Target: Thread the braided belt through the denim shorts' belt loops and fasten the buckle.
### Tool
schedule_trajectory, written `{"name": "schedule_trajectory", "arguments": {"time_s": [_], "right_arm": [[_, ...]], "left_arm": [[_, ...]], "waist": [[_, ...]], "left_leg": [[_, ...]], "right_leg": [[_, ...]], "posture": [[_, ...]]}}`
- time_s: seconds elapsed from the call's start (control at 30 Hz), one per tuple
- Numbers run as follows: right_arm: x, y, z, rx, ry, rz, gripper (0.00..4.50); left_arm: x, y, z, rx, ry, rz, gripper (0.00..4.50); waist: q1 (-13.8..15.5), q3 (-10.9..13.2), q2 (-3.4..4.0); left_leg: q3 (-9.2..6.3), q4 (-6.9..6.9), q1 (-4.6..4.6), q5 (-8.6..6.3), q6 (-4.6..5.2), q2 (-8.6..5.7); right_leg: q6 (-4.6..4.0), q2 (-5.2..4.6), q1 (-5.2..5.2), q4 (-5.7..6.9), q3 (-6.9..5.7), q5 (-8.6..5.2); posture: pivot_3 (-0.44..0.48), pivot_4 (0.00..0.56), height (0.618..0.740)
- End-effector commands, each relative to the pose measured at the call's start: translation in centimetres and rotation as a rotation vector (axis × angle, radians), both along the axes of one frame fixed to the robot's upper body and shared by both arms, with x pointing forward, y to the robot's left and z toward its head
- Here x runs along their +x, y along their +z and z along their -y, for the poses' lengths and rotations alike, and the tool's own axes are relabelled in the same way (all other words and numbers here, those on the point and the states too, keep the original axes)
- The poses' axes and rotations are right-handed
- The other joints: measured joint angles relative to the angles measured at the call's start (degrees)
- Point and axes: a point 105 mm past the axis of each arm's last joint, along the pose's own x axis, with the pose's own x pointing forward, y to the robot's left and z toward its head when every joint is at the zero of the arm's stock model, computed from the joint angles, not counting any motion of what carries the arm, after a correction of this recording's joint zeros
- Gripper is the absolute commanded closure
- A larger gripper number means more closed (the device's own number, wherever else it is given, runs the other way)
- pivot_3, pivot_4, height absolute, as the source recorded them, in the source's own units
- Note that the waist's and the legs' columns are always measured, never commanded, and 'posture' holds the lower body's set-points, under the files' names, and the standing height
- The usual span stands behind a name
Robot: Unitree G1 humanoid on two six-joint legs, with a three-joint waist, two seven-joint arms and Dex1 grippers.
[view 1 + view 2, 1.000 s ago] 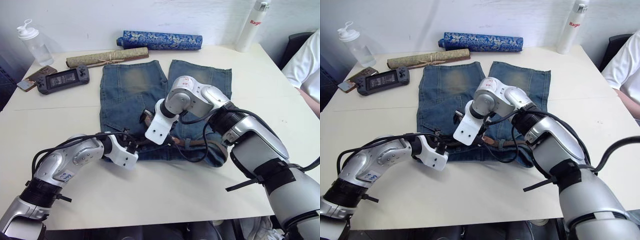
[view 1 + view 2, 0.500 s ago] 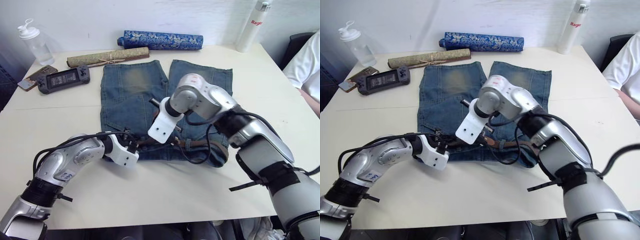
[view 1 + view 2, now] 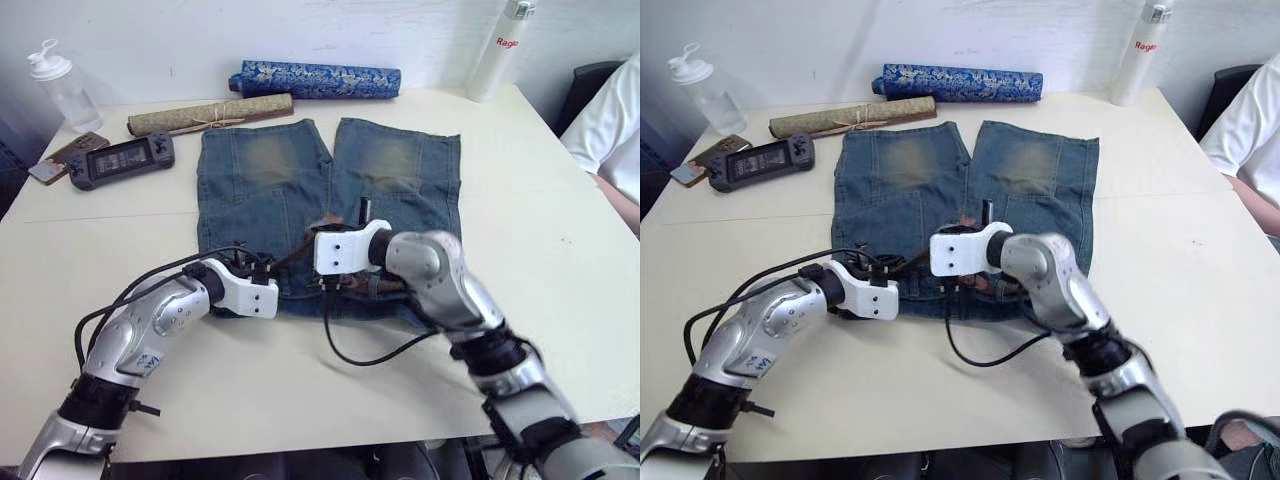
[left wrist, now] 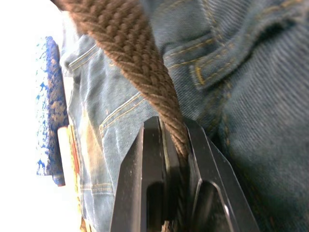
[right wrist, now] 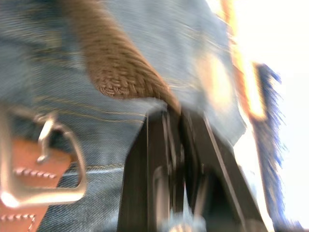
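The denim shorts (image 3: 270,190) lie flat on the table, waistband nearest me. The braided belt (image 4: 130,53) runs along that waistband. My left gripper (image 4: 171,126) is shut on the belt at the waistband's left part, beside a belt loop (image 4: 205,72). My right gripper (image 5: 174,115) is shut on another stretch of the belt (image 5: 116,72) near the waistband's middle, pointing towards the left gripper. A short span of belt (image 3: 292,253) hangs between the two grippers. The buckle (image 5: 48,164), silvery with a tan leather end, lies on the denim just beside the right fingers.
At the back stand a tan rolled mat (image 3: 210,113) and a blue fabric roll (image 3: 318,80). A clear bottle (image 3: 62,85), a game console (image 3: 122,160) and a phone (image 3: 58,155) sit at the back left. A white bottle (image 3: 497,50) stands back right. A person's sleeve (image 3: 610,130) shows at the right edge.
My right arm has swung towards me. Its gripper has moved to the waistband and shut on the belt. The left gripper has kept its hold in place.
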Motion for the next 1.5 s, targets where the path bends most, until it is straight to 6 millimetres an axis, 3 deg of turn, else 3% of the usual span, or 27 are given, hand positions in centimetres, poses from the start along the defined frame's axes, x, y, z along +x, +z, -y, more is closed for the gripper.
{"name": "schedule_trajectory", "arguments": {"time_s": [0.03, 0.23, 0.37, 0.4, 0.47, 0.53, 0.57, 0.63, 0.77, 0.87, 1.0, 1.07, 1.17, 1.33, 1.5], "right_arm": [[-0.6, 3.1, 0.7, 0.116, -0.070, 0.171, 4.46], [-1.0, 4.0, 0.6, 0.206, -0.111, 0.303, 4.46], [-1.1, 2.8, -0.1, 0.228, -0.120, 0.276, 4.46], [-1.1, 2.6, -0.2, 0.237, -0.118, 0.266, 4.49], [-1.2, 2.4, -0.5, 0.248, -0.116, 0.246, 4.50], [-1.2, 2.5, -0.6, 0.268, -0.117, 0.239, 4.50], [-1.2, 2.5, -0.6, 0.274, -0.118, 0.237, 4.50], [-1.2, 2.5, -0.6, 0.281, -0.119, 0.231, 4.50], [-1.0, 2.2, -0.7, 0.288, -0.122, 0.210, 4.50], [-0.9, 2.0, -0.7, 0.280, -0.120, 0.201, 4.50], [-0.8, 1.9, -1.0, 0.282, -0.109, 0.196, 4.50], [-0.9, 1.9, -1.1, 0.288, -0.106, 0.197, 4.50], [-1.0, 2.4, -1.2, 0.314, -0.100, 0.226, 4.50], [-1.4, 2.7, -1.2, 0.330, -0.097, 0.230, 4.50], [-2.1, 0.4, -1.4, 0.266, -0.067, -0.042, 4.50]], "left_arm": [[-1.0, 0.4, -0.1, -0.043, 0.001, 0.002, 4.50], [-2.1, 1.5, -1.0, -0.206, 0.073, -0.004, 4.50], [-3.1, 3.4, -0.8, -0.372, 0.082, -0.002, 4.50], [-3.3, 3.7, -0.8, -0.395, 0.079, -0.004, 4.07], [-3.8, 3.7, -0.7, -0.406, 0.069, -0.021, 3.80], [-4.1, 3.7, -0.7, -0.418, 0.068, -0.048, 3.03], [-4.3, 3.8, -0.7, -0.425, 0.065, -0.056, 2.43], [-4.8, 4.3, -0.9, -0.452, 0.061, -0.063, 1.81], [-6.3, 7.6, -1.0, -0.684, -0.013, -0.057, 1.81], [-6.7, 8.9, -1.8, -0.982, 0.006, -0.243, 1.81], [-9.0, 6.1, -0.5, -1.274, -0.006, -0.838, 1.81], [-10.7, 6.2, -0.1, -1.349, -0.071, -0.977, 1.81], [-12.7, 4.0, 0.1, -1.473, 0.000, -1.232, 1.81], [-12.3, 2.3, 0.7, -1.674, 0.100, -1.293, 1.81], [-11.2, 2.1, 1.2, -1.829, 0.130, -1.249, 1.81]], "waist": [[-0.3, 0.0, 0.00], [-0.6, 0.0, -0.02], [-1.0, 0.0, -0.03], [-1.0, 0.0, -0.03], [-1.1, 0.0, -0.05], [-1.4, 0.0, -0.05], [-1.4, 0.0, -0.05], [-1.6, 0.0, -0.05], [-1.7, 0.0, -0.06], [-1.6, 0.0, -0.10], [-1.8, 0.0, -0.11], [-1.9, 0.0, -0.16], [-2.0, 0.0, -0.19], [-1.2, 0.0, -0.24], [-1.1, 0.0, -0.34]], "left_leg": [[0.02, 0.00, -0.01, 0.00, 0.01, 0.00], [-0.04, -0.01, 0.00, -0.06, 0.11, 0.01], [-0.04, 0.01, -0.01, -0.07, 0.13, 0.01], [-0.04, 0.01, -0.01, -0.07, 0.13, 0.01], [-0.06, 0.02, -0.01, -0.07, 0.13, 0.01], [-0.07, 0.01, -0.01, -0.07, 0.14, 0.01], [-0.08, 0.01, -0.01, -0.09, 0.16, 0.01], [-0.09, 0.01, -0.01, -0.09, 0.16, 0.01], [-0.11, 0.01, -0.01, -0.12, 0.23, 0.01], [-0.13, 0.03, -0.02, -0.12, 0.23, 0.01], [-0.18, 0.02, 0.02, -0.12, 0.23, 0.01], [-0.25, 0.02, 0.02, -0.12, 0.23, 0.01], [-0.34, 0.02, 0.03, -0.14, 0.22, 0.00], [-0.39, 0.13, 0.02, -0.18, 0.20, -0.02], [-0.43, 0.19, 0.02, -0.23, 0.26, -0.03]], "right_leg": [[0.00, 0.00, 0.00, -0.04, 0.00, 0.00], [-0.03, 0.02, -0.03, -0.02, -0.01, -0.03], [-0.03, 0.01, -0.02, -0.01, 0.00, -0.03], [-0.03, 0.02, -0.03, -0.01, -0.01, -0.03], [-0.04, 0.02, -0.02, -0.01, -0.01, -0.03], [-0.06, 0.02, -0.02, -0.01, -0.01, -0.04], [-0.09, 0.02, -0.02, 0.00, -0.02, -0.06], [-0.10, 0.02, -0.03, 0.01, -0.02, -0.06], [-0.13, 0.03, -0.03, 0.00, -0.03, -0.09], [-0.13, 0.02, -0.02, 0.01, -0.02, -0.09], [-0.13, 0.04, 0.01, 0.00, 0.01, -0.09], [-0.14, 0.06, 0.01, 0.00, 0.01, -0.09], [-0.21, 0.08, 0.00, -0.01, 0.04, -0.13], [-0.40, 0.10, 0.01, 0.13, 0.03, -0.23], [-0.59, 0.12, -0.01, 0.32, 0.04, -0.35]], "posture": [[0.000, 0.150, 0.645], [0.000, 0.150, 0.645], [0.000, 0.150, 0.645], [0.000, 0.150, 0.645], [0.000, 0.150, 0.645], [0.000, 0.150, 0.645], [0.000, 0.150, 0.645], [0.000, 0.150, 0.645], [0.000, 0.150, 0.645], [0.000, 0.150, 0.645], [0.000, 0.150, 0.645], [0.000, 0.150, 0.645], [0.000, 0.150, 0.645], [0.000, 0.150, 0.645], [0.000, 0.150, 0.645]]}}
